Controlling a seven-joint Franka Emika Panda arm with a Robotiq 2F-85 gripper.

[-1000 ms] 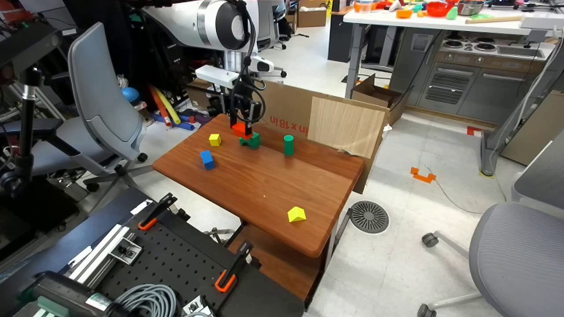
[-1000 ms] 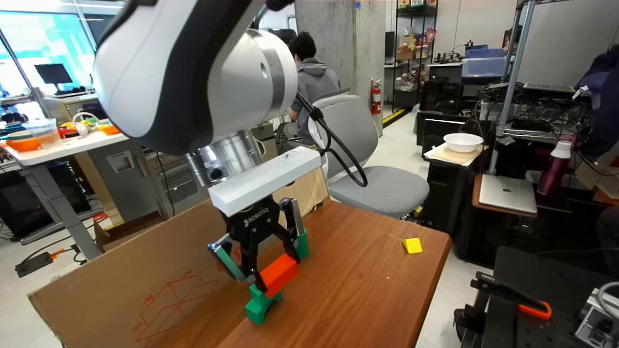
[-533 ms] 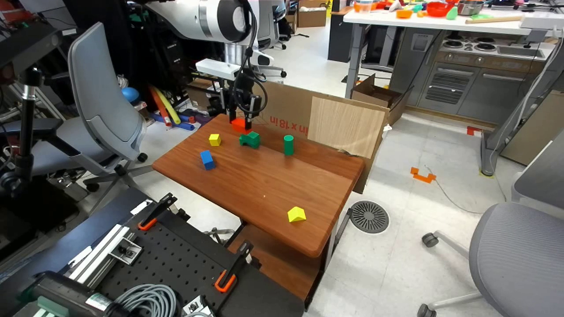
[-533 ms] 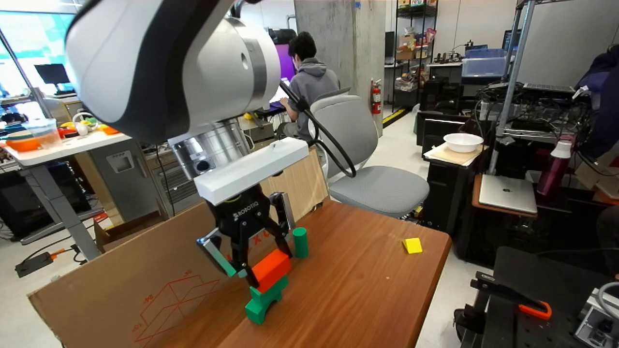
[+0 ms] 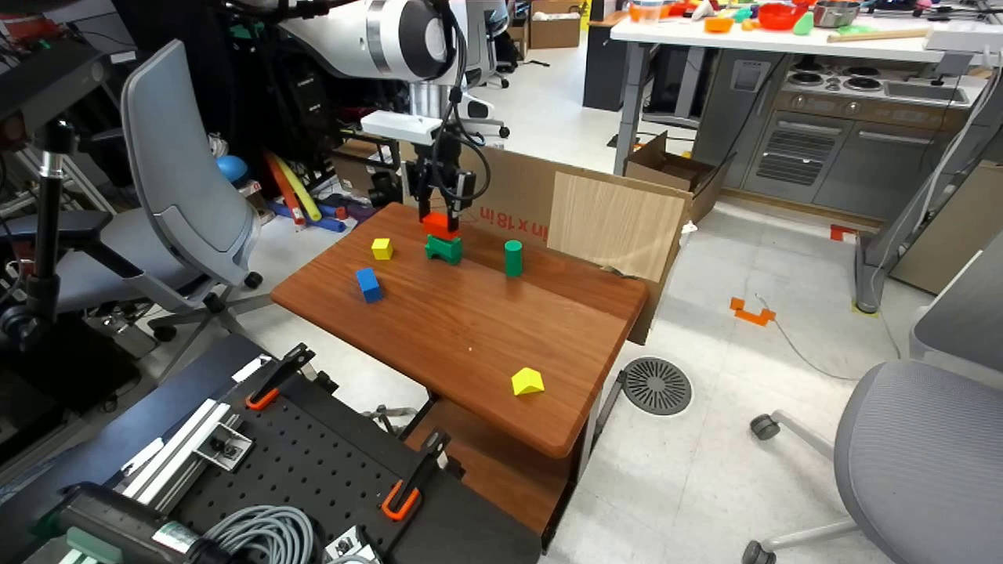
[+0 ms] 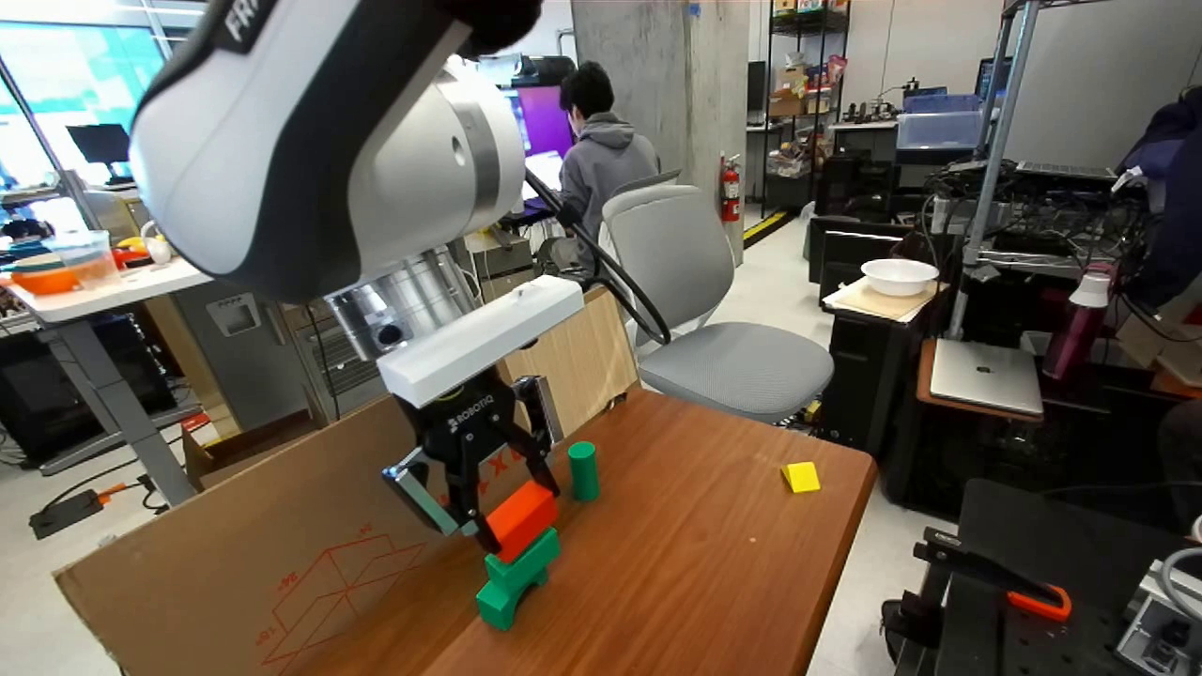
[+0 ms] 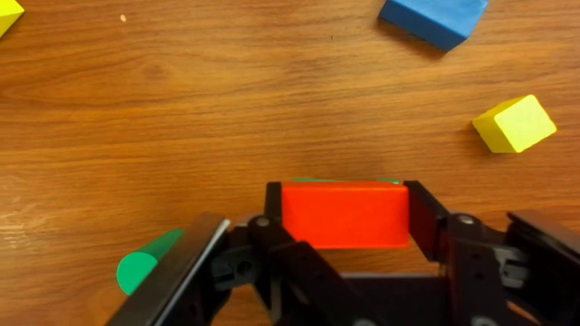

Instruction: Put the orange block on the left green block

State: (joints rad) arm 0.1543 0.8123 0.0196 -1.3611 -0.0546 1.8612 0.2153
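Note:
The orange block is clamped across its length between the fingers of my gripper. In the wrist view the orange block fills the space between both pads. The left green block, a wide piece with a curved cutout, sits on the wooden table. In both exterior views the orange block is right over the left green block; I cannot tell if they touch. In the wrist view only thin slivers of the left green block show past the orange block.
A narrower green cylinder stands upright beside the left green block. A yellow block and a blue block lie to the other side. Another yellow block lies near the far end. A cardboard sheet stands along one table edge.
My gripper has shifted the orange block slightly sideways above the left green block, at about the same height. The orange block stays gripped. The other blocks have not moved.

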